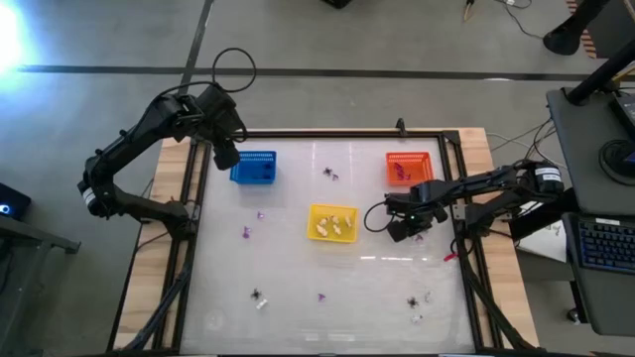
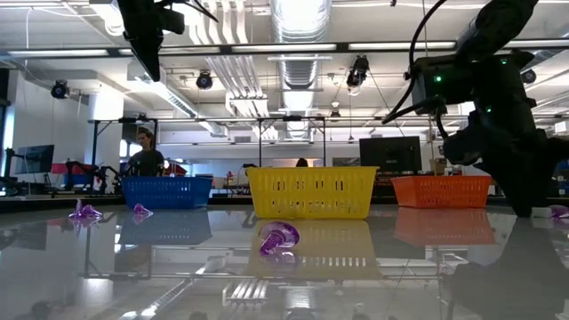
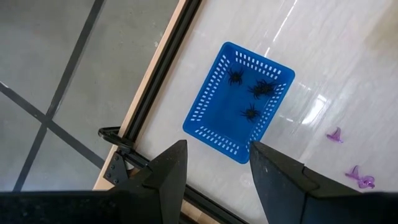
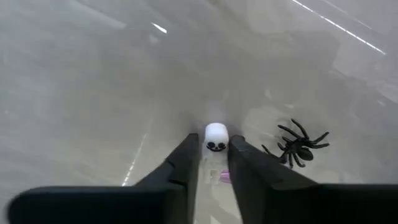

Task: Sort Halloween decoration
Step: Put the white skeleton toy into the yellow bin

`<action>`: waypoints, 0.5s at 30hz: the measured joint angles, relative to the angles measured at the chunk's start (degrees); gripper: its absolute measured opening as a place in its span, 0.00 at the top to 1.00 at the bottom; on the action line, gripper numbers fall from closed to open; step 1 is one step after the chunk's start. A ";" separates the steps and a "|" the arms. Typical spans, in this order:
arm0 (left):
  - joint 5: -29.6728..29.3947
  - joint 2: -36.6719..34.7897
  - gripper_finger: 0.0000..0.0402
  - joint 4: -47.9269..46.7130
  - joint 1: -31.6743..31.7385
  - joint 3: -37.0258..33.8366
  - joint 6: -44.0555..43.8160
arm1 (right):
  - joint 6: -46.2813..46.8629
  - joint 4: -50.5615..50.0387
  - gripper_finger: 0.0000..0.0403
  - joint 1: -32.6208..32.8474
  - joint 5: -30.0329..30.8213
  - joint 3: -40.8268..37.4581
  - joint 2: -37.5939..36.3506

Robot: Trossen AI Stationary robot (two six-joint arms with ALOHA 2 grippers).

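Pinching a small white skull trinket (image 4: pixel 216 138) between its fingers, the right tool (image 4: pixel 214 163) sits low on the bench (image 1: pixel 298 268) near the right edge, just below the orange basket (image 1: pixel 408 166); a black spider (image 4: pixel 298 144) lies just beside it. High over the far left corner, the left tool (image 3: pixel 214 163) hangs with its fingers partly open and nothing between them, above the blue basket (image 3: pixel 238 101), which holds three black spiders (image 3: pixel 252 90). Purple trinkets (image 2: pixel 277 240) lie scattered on the bench, and cream pieces (image 1: pixel 332 225) fill the yellow basket (image 1: pixel 331 222) near the middle.

Black spider (image 4: pixel 298 144) just beside right tool (image 4: pixel 214 163)
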 joint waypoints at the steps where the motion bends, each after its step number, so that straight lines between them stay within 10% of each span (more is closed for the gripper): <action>1: 0.00 0.00 0.61 0.06 0.00 0.00 0.00 | -0.01 0.02 0.87 0.00 -0.02 0.00 -0.03; 15: 0.00 0.00 0.61 -0.05 0.00 0.00 0.02 | -0.46 -0.35 0.97 0.00 -0.77 6.47 -1.80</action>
